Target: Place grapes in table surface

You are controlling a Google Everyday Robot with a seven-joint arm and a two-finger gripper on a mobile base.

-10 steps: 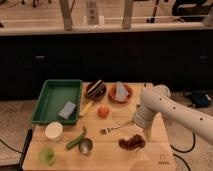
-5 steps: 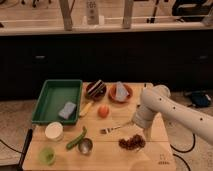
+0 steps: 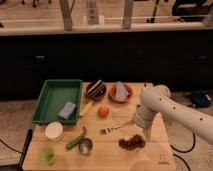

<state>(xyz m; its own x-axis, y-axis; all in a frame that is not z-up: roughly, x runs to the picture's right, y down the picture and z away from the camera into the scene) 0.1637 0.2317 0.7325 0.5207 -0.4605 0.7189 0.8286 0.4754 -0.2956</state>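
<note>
The grapes (image 3: pixel 131 142), a small dark reddish-brown bunch, lie on the light tan wooden table surface (image 3: pixel 112 155) near its front right. My white arm reaches in from the right. Its gripper (image 3: pixel 145 131) points down at the table, above and to the right of the grapes, well clear of them. It does not touch the bunch.
A fork (image 3: pixel 112 130) lies left of the gripper. An orange-red fruit (image 3: pixel 103 111), a dark bowl (image 3: pixel 96 89) and a red bowl (image 3: pixel 120 93) sit behind. A green tray (image 3: pixel 50 95) with a sponge (image 3: pixel 67 110) is at the left. A white cup (image 3: pixel 54 131), green vegetable (image 3: pixel 76 138), metal cup (image 3: pixel 86 146) and green cup (image 3: pixel 47 155) are front left.
</note>
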